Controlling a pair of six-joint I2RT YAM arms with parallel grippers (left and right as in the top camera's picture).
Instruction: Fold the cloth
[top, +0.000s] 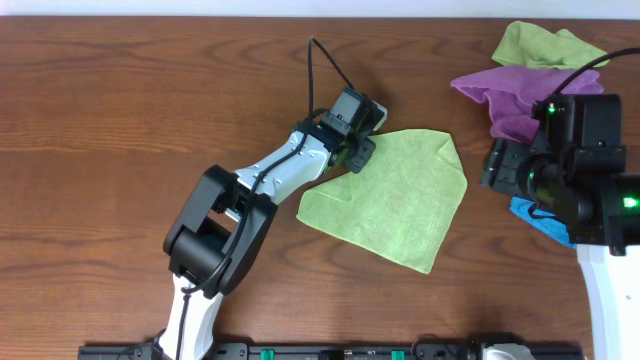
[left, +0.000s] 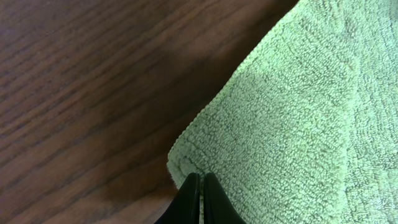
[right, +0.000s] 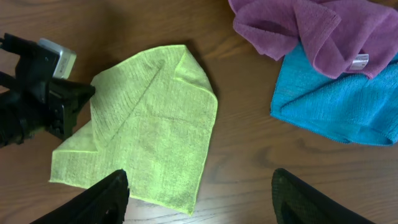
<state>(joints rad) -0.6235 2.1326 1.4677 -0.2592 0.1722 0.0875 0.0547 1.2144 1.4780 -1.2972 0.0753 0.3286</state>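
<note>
L gripper (left: 201, 185) nipping green cloth (left: 298, 112) edge, R gripper (right: 199, 186) jaws apart

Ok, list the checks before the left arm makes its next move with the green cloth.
1. Left tool shut at the edge of the green cloth: ok.
2. Fabric really pinched between its fingers: cannot tell; the tips meet right at the hem.
3. Green cloth lying flat in one layer: not ok; a flap is doubled over at one corner.
4. Green cloth apart from the purple cloth and the blue cloth: ok.
5. Right tool open and holding nothing: ok.
</note>
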